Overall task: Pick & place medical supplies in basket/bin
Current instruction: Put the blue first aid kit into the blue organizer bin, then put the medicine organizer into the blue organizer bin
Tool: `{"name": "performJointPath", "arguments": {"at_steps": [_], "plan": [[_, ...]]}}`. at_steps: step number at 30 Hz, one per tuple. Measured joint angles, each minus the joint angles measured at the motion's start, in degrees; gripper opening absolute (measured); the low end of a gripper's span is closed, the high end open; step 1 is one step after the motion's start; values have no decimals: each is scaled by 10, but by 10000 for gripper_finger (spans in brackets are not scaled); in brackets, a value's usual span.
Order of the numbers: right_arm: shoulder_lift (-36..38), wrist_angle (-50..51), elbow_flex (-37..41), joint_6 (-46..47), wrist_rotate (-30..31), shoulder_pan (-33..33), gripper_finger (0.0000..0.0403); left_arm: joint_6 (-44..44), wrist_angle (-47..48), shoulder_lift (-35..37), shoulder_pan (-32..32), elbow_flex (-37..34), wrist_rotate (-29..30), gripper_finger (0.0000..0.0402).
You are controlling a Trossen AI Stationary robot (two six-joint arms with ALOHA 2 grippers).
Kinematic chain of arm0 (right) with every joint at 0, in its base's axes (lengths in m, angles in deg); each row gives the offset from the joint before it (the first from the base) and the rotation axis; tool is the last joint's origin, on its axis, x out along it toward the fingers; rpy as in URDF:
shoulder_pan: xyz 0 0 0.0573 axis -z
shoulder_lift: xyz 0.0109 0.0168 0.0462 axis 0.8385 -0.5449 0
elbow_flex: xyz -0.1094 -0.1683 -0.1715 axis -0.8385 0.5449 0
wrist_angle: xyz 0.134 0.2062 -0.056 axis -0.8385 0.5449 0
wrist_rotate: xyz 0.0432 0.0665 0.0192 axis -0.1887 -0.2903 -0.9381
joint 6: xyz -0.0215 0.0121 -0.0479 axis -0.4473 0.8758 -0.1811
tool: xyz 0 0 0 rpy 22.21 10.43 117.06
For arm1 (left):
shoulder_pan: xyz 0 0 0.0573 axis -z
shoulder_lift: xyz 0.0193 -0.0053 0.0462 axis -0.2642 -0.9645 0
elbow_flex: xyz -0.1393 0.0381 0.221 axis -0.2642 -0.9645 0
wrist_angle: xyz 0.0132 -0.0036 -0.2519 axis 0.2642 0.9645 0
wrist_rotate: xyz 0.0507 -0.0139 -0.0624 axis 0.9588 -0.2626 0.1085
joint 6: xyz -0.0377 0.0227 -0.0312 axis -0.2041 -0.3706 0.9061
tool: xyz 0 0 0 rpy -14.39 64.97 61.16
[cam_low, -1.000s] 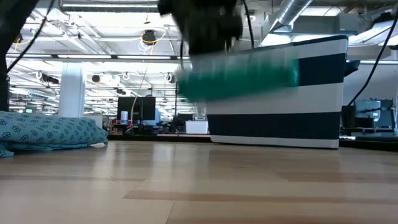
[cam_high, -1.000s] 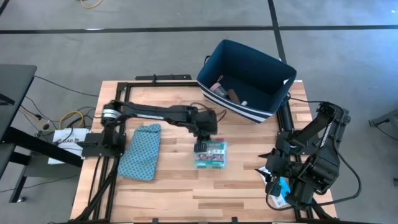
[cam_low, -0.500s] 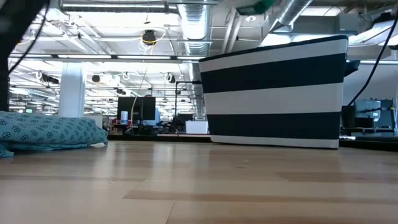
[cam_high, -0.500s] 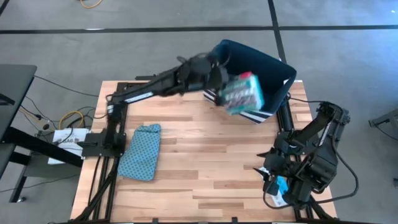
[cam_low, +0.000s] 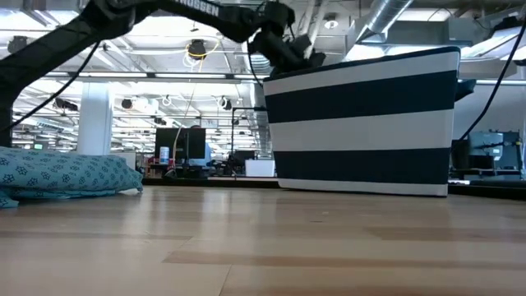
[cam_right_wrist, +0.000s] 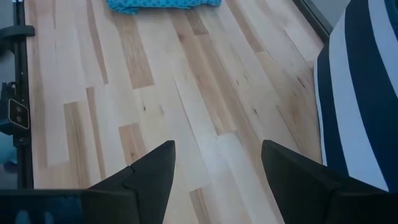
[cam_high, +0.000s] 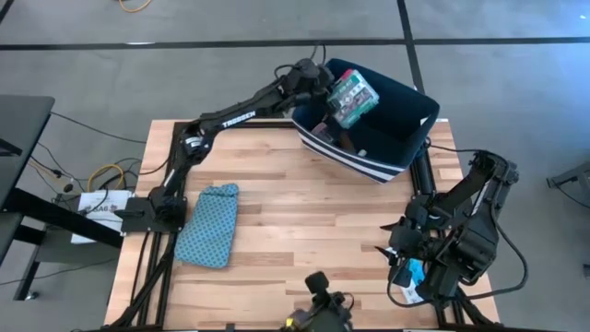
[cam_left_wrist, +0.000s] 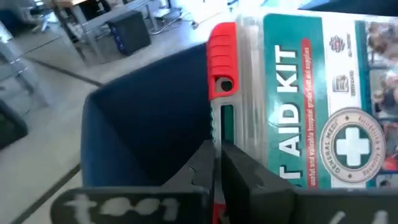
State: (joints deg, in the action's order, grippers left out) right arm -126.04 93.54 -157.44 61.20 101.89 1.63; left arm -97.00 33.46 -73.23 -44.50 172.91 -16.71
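The left gripper (cam_high: 324, 85) is held above the far left part of the navy bin (cam_high: 406, 115), at the far right of the table (cam_high: 277, 231). Its fingers (cam_left_wrist: 205, 165) are clamped together on the edge of the green first aid kit box (cam_high: 353, 95), which is kept in the air over the open bin. Some other small items (cam_high: 330, 136) are seen inside the bin. The right gripper (cam_right_wrist: 214, 180) is kept at the near right corner of the table, its fingers set wide apart and nothing between them. A teal patterned pouch (cam_high: 208, 224) is lying at the left side of the table.
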Motion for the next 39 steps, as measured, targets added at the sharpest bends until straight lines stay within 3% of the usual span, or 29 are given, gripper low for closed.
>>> {"name": "performJointPath", "arguments": {"at_steps": [5, 11, 17, 20, 28, 35, 39], "plan": [[0, 1, 0, 0, 0, 0, 234, -22, 14, -37, -9, 0, -6, 13], [0, 0, 0, 21, 0, 0, 234, -70, 21, -39, -1, 3, -19, 63], [0, -1, 0, 21, 0, 0, 234, -74, 42, -42, 10, 59, -18, 112], [0, -2, 0, 32, -6, 0, 234, -81, 16, -13, 20, 50, -13, 122], [-7, -3, 0, 195, -173, 14, 234, -73, 66, 84, 43, 57, -35, 124], [-103, 12, 0, 359, -352, -2, 234, -72, 134, 176, 72, 56, -81, 125], [-154, 20, 0, 444, -358, -42, 234, -72, 189, 235, 91, 57, -99, 125]]}}
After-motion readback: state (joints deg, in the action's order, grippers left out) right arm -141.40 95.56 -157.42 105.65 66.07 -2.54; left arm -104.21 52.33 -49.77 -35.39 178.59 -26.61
